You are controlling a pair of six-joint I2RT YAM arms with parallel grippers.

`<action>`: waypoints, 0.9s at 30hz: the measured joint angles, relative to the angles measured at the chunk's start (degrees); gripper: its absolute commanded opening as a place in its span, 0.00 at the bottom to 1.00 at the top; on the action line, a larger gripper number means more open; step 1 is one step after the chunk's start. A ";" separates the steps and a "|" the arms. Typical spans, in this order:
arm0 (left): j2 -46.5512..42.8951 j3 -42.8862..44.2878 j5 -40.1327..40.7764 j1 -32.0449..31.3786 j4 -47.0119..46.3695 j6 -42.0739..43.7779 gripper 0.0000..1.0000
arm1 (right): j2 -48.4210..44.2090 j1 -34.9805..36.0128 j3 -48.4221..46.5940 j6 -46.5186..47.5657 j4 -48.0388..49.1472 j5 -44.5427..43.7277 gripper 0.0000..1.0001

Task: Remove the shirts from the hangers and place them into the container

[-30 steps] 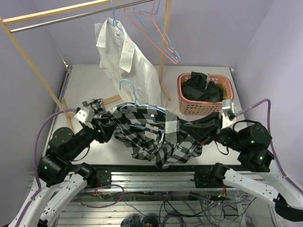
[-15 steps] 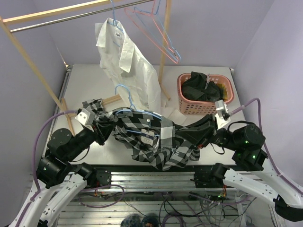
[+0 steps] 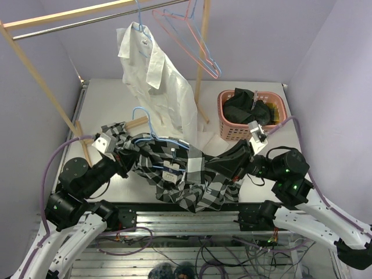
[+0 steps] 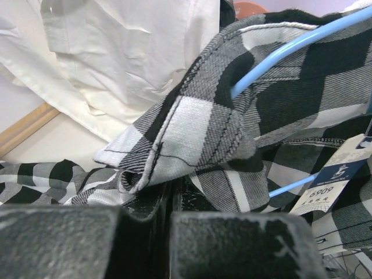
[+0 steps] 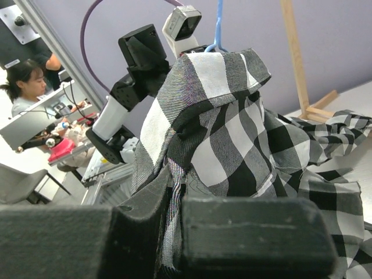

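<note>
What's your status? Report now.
Left gripper and right gripper shut on black-and-white checked flannel shirt. Light blue wire hanger inside it. Pink slotted basket holds dark clothing.

Right gripper [image 5: 175, 216] clamps the checked flannel shirt [image 5: 226, 139]; blue hanger hook [image 5: 219, 23] rises above it
</note>
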State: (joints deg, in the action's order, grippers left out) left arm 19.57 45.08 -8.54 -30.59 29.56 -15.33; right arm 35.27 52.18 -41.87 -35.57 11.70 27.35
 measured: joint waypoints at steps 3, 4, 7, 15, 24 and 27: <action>0.28 0.00 1.20 0.00 0.13 -0.11 0.07 | -0.55 0.00 -0.44 0.50 -1.95 -1.05 0.10; 0.35 0.00 1.79 0.00 0.26 -0.11 0.07 | -0.61 0.00 -1.38 1.05 -4.26 -1.97 0.15; 0.50 0.00 4.39 0.00 0.72 -0.11 0.07 | 1.33 0.07 -8.33 3.58 -14.71 -6.71 0.31; 4.13 0.42 9.70 0.00 2.69 -0.02 0.07 | 13.44 0.22 -41.48 14.80 -41.83 -28.94 0.38; 2.19 0.42 9.81 0.00 3.58 0.09 0.07 | 15.87 0.22 -38.71 19.02 -46.95 -28.68 0.37; 1.44 0.42 9.79 0.00 3.56 0.11 0.07 | 18.40 0.22 -30.99 19.17 -46.80 -25.07 0.39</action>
State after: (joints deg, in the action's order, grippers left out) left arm 21.02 45.50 1.26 -30.59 33.12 -15.22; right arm 53.67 52.40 -72.86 -16.40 -35.09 2.28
